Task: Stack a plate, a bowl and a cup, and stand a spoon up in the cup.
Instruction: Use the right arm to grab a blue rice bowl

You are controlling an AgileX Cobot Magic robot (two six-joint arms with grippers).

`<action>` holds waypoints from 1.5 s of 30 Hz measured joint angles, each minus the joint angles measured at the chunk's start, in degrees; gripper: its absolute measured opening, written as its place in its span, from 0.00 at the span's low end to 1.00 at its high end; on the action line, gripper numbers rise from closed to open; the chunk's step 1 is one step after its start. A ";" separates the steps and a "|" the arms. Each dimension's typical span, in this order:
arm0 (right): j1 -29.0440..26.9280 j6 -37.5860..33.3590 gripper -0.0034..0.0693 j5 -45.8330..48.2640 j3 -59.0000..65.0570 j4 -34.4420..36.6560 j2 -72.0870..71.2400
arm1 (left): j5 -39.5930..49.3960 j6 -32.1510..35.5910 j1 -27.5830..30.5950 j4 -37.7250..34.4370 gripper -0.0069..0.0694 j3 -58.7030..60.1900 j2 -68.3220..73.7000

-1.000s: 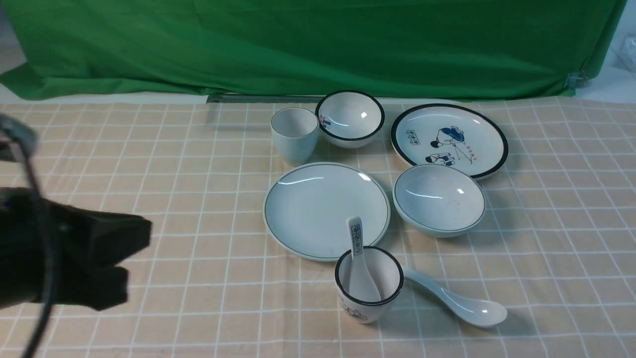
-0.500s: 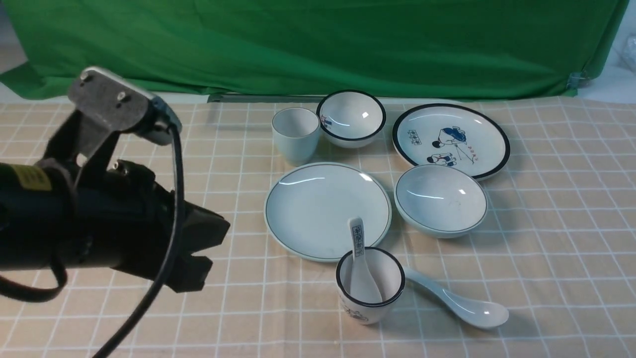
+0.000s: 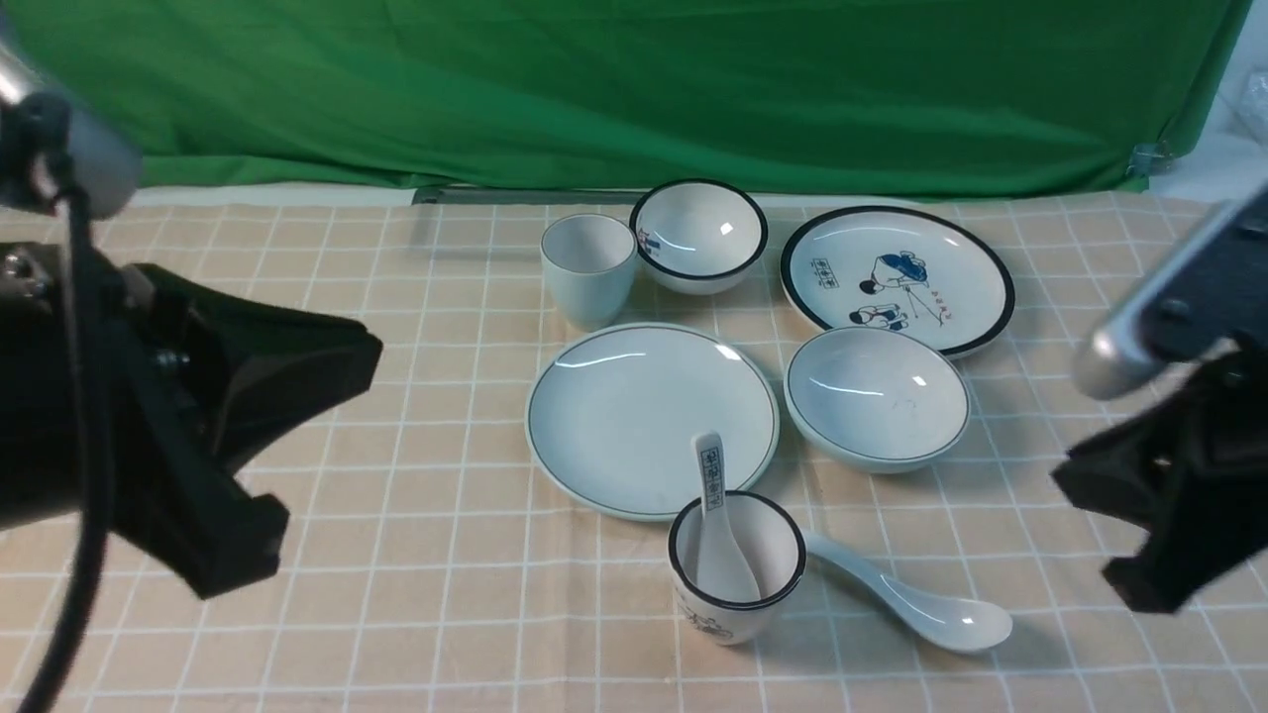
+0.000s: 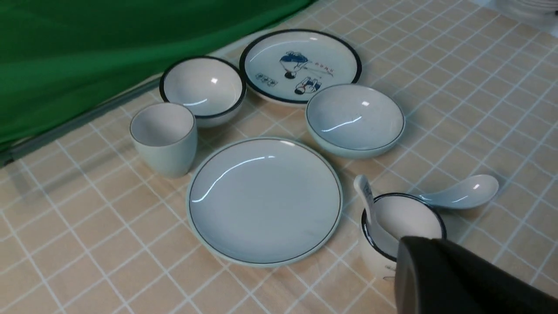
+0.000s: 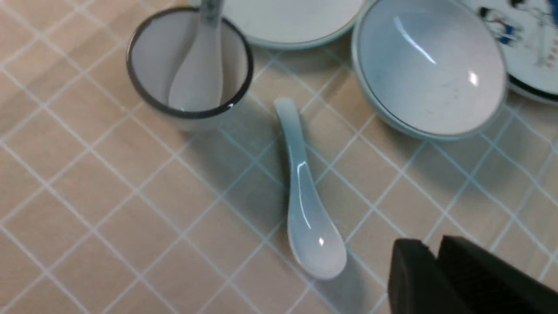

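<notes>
Left arm (image 3: 109,396): matte black, wedge-shaped finger, grey metal bracket, dark cable. Right arm (image 3: 1209,446): black, angular, silvery rounded bracket.

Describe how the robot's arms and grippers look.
Both arms look black with grey metal parts. A thick black cable loops beside the left gripper. Each visible gripper, the right gripper included, has chunky, dark, angular fingers that taper toward the tips. No markings can be read on either.
</notes>
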 joint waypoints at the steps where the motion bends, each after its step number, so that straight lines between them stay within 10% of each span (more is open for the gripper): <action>1: 0.17 -1.77 0.25 0.21 -1.94 0.00 3.31 | 0.62 0.00 0.00 0.00 0.10 0.00 -1.40; 10: 0.22 -18.57 0.76 3.21 -17.22 -0.11 29.56 | 9.54 -0.58 0.00 0.04 0.10 0.00 -11.69; 15: 0.00 -22.32 0.82 -4.28 -17.89 -0.46 36.53 | 11.36 -2.03 0.00 0.04 0.10 0.00 -13.85; 34: -0.06 -23.69 0.16 -9.47 -17.96 -0.99 43.41 | 11.69 -4.28 0.00 0.04 0.10 0.00 -13.96; 45: 4.46 -13.36 0.15 -2.95 -26.88 -0.88 35.68 | 12.56 -4.28 0.00 0.67 0.10 0.00 -13.96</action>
